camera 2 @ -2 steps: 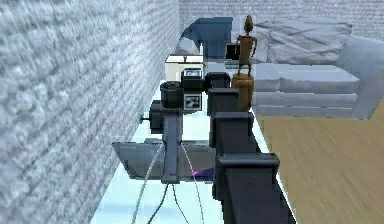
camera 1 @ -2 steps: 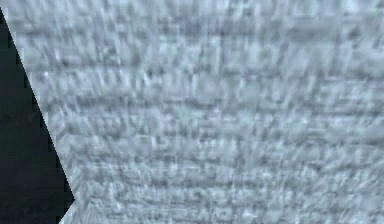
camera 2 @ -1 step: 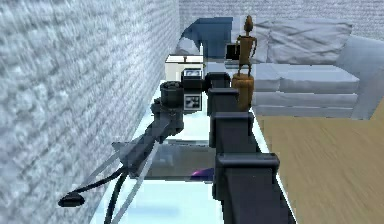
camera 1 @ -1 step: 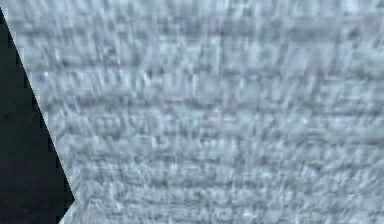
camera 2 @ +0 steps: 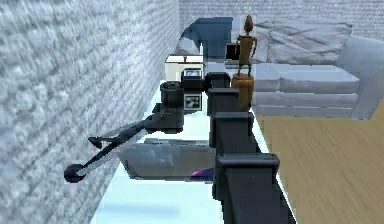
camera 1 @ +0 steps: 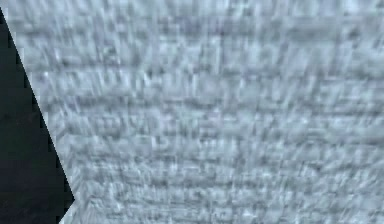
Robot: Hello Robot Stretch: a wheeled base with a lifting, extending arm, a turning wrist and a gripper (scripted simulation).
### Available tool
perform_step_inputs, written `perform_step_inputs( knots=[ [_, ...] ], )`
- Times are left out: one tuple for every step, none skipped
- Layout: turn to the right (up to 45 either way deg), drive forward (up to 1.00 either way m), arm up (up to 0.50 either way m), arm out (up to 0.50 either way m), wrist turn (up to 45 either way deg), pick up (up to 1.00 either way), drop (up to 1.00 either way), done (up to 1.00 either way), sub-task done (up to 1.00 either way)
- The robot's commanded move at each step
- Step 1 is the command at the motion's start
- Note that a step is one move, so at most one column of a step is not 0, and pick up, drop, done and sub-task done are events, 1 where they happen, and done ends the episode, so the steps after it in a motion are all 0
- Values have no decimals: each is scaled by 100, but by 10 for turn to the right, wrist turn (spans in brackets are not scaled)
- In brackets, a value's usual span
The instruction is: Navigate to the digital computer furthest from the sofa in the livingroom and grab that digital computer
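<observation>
Forward view: a pale grey brick wall (camera 1: 220, 110) covers nearly everything. One dark wedge (camera 1: 20, 150) runs down the edge from 10 to 7 o'clock.

Arm side view: the same kind of brick wall (camera 2: 60, 80) stands from 7 to 11 o'clock, with a white table (camera 2: 150, 203) running along its foot. One dark arm (camera 2: 235, 150) rises from 6 o'clock. At its far end are two white marker squares (camera 2: 190, 73), and the pincer (camera 2: 85, 157) reaches from them toward 8 o'clock on two thin fingers (camera 2: 120, 135).

One digital computer (camera 2: 165, 160), a flat grey slab with a raised panel, lies on the table near the centre. It sits at 3 o'clock of the fingertips and close beside them, with its far edge against the arm. I cannot tell whether the fingers touch it or hang over it. I also cannot tell whether the pincer has hold of anything, or how its fingers are set.

One light grey sofa (camera 2: 300, 75) stands at 2 o'clock, and one brown wooden statue (camera 2: 247, 45) stands at 12 to 1 o'clock. Wooden floor (camera 2: 330, 160) spreads at 4 o'clock.
</observation>
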Motion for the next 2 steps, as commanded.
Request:
perform_step_inputs(
  knots=[
    [0, 0, 0, 0, 450, 0, 0, 0, 0],
    [0, 0, 0, 0, 450, 0, 0, 0, 0]
  ],
)
